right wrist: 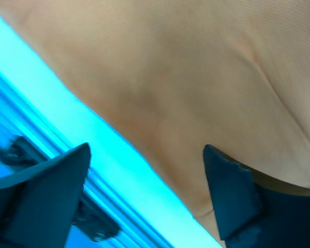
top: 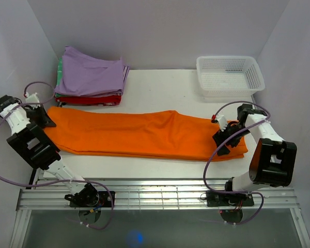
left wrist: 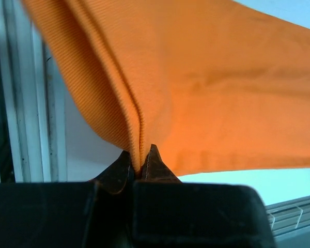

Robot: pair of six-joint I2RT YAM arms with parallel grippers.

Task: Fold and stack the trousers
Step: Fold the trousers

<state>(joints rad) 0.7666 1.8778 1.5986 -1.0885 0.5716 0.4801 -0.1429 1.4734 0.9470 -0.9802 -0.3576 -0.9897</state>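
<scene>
Your trousers [top: 144,135] lie lengthwise across the middle of the bench [top: 160,85], reaching nearly from one side to the other. They are plain bright orange soft cloth, with a few shallow creases near the centre. Close up, the left wrist view shows a fine ribbed weave.

Your left gripper [left wrist: 139,168] is at their left end, its fingers [left wrist: 155,165] pressed together on a doubled edge of the cloth, which rises away from them in a taut ridge. Your right gripper [right wrist: 147,155] is over the right end, jaws wide apart, with the near hem of the cloth running between them.

At the back left sits a folded stack: a lilac garment [top: 90,75] on a red one [top: 88,99]. A white basket [top: 230,75] stands at the back right.
</scene>
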